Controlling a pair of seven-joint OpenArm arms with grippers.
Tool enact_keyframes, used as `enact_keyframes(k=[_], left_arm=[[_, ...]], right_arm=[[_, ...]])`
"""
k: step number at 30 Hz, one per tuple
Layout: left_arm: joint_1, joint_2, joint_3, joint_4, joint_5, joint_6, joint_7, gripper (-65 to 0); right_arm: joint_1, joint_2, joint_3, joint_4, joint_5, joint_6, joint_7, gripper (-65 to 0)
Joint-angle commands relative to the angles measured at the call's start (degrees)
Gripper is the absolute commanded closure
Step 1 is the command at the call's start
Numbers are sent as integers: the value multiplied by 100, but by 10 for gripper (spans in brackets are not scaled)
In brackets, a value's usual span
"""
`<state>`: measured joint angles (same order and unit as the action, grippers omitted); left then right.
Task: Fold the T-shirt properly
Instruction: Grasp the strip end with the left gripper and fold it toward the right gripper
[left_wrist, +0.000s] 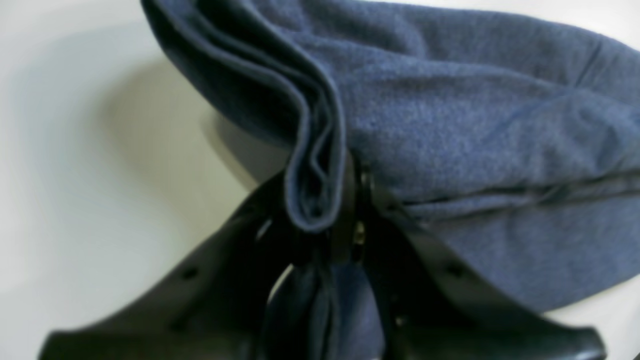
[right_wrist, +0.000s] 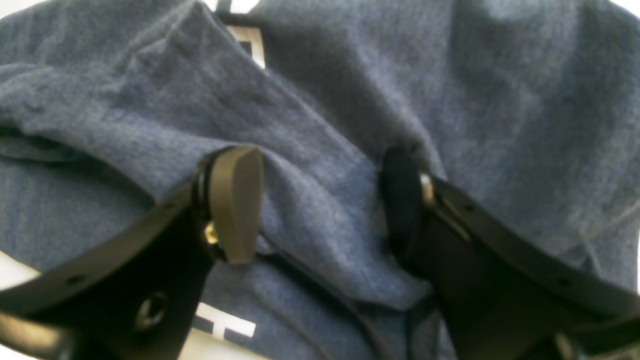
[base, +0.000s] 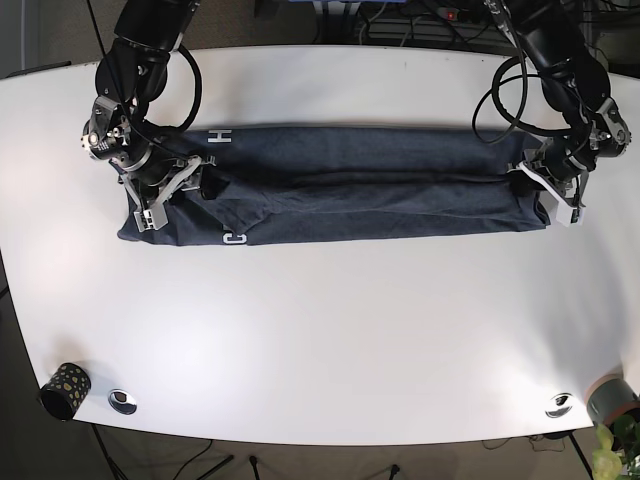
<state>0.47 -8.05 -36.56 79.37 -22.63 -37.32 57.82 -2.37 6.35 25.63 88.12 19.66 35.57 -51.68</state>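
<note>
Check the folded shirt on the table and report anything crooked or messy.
The T-shirt lies as a long band, but its end by the right gripper is untidy: a diagonal flap crosses there and the lower corner juts out sideways past the band's end. That gripper stands open over the cloth. The left gripper pinches a bunched edge at the other end.

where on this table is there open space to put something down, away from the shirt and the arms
The widest bare stretch is the near half of the table, between the T-shirt and the front edge. A thinner bare strip runs behind the shirt along the far edge. The shirt's two ends are crowded: the left gripper pinches one, the right gripper sits open over the other.
</note>
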Motion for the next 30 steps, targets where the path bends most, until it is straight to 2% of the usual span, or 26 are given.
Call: enact_keyframes(k=[1, 4, 11, 19, 22, 25, 30], left_arm=[[133, -25, 29, 568, 52, 18, -2, -3], [309, 80, 337, 1359, 61, 18, -37, -3], [678, 89, 1541, 2977, 96, 62, -28, -3], [459, 107, 2939, 2986, 105, 71, -28, -4], [344, 115, 3449, 2977, 105, 246, -37, -4], [274, 274, 3739, 2801, 105, 633, -55, -4], [-78, 625, 3809, 2230, 105, 783, -55, -4]], right_arm=[[75, 46, 17, 98, 69, 25, 74, -365], [75, 46, 17, 98, 69, 25, 74, -365], [75, 46, 17, 98, 69, 25, 74, -365], [66, 46, 26, 89, 69, 25, 74, -365], [57, 46, 26, 125, 69, 25, 74, -365], [48, 46, 26, 98, 69, 25, 74, -365], [48, 46, 17, 107, 69, 25, 74, -365]])
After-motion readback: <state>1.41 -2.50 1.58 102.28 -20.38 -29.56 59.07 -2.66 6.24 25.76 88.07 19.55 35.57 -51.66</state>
